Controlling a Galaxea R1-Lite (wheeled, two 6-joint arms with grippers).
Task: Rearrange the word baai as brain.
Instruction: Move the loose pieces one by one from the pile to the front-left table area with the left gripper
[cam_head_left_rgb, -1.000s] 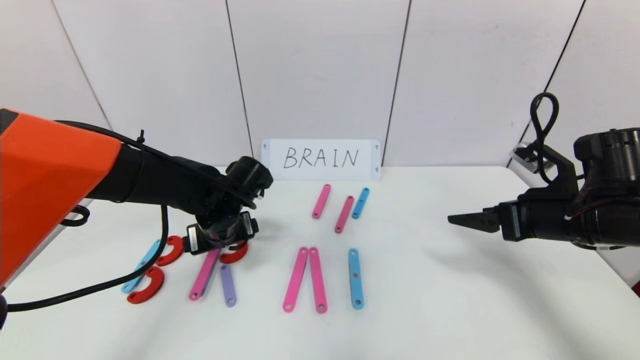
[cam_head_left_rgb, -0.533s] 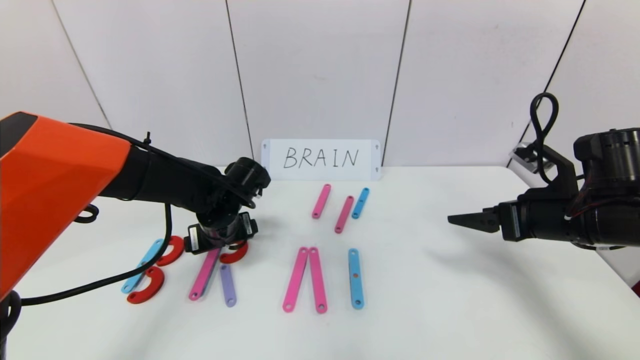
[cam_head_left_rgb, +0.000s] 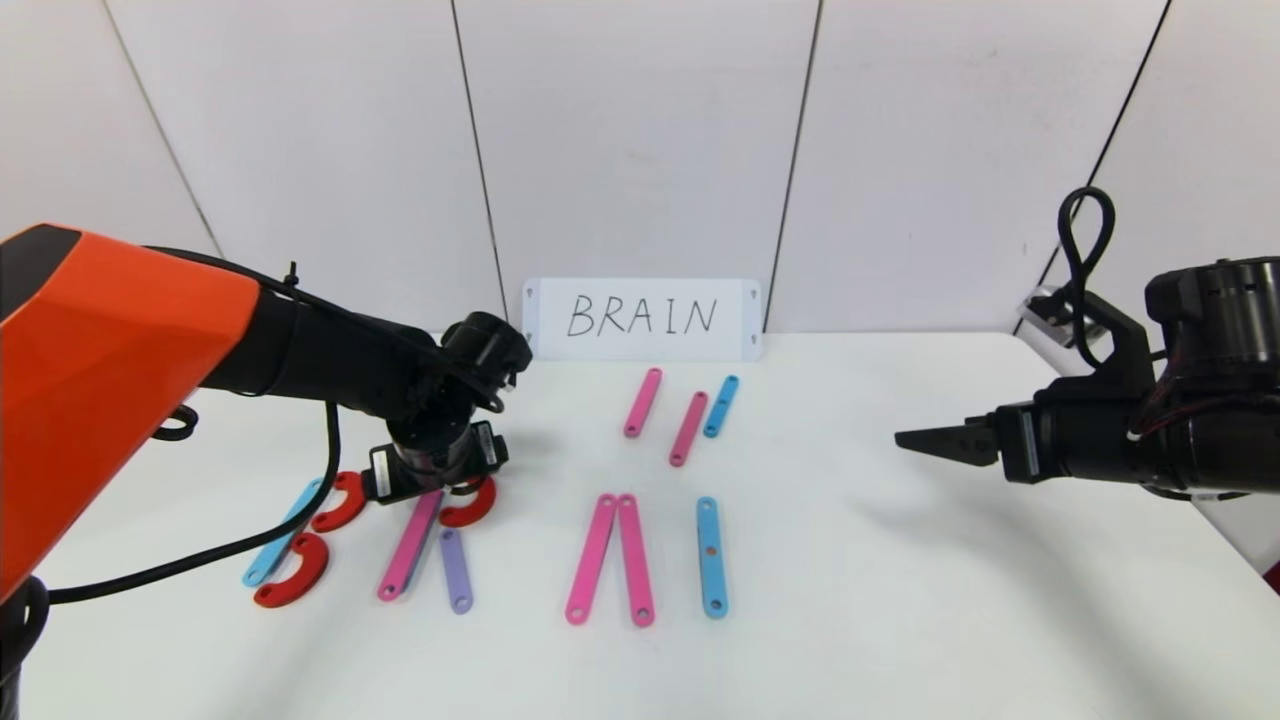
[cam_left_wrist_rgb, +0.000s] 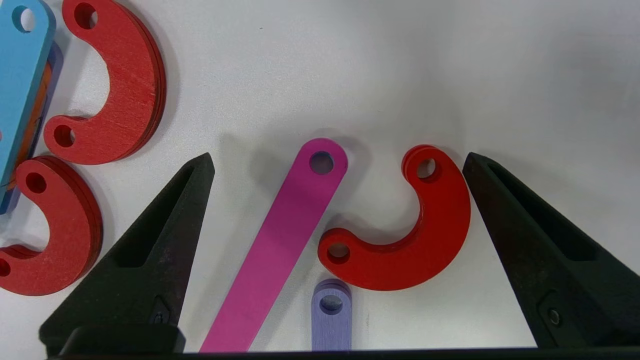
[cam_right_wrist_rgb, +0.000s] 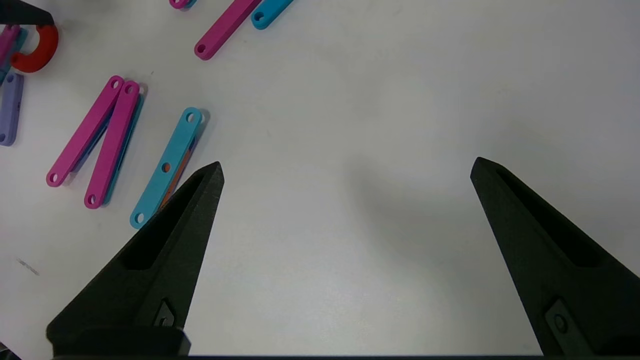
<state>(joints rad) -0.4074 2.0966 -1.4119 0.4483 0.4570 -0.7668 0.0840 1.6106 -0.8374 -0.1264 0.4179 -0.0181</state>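
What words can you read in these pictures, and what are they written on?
"BRAIN": black handwriting on the white card standing against the wall behind the table.
Small labels on the left end effector: too small to read.
Nothing else has writing on it.

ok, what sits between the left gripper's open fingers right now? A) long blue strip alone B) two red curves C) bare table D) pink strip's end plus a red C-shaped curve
D: in the left wrist view the open left gripper brackets the holed end of the flat pink strip and the red C-shaped curve, neither gripped.
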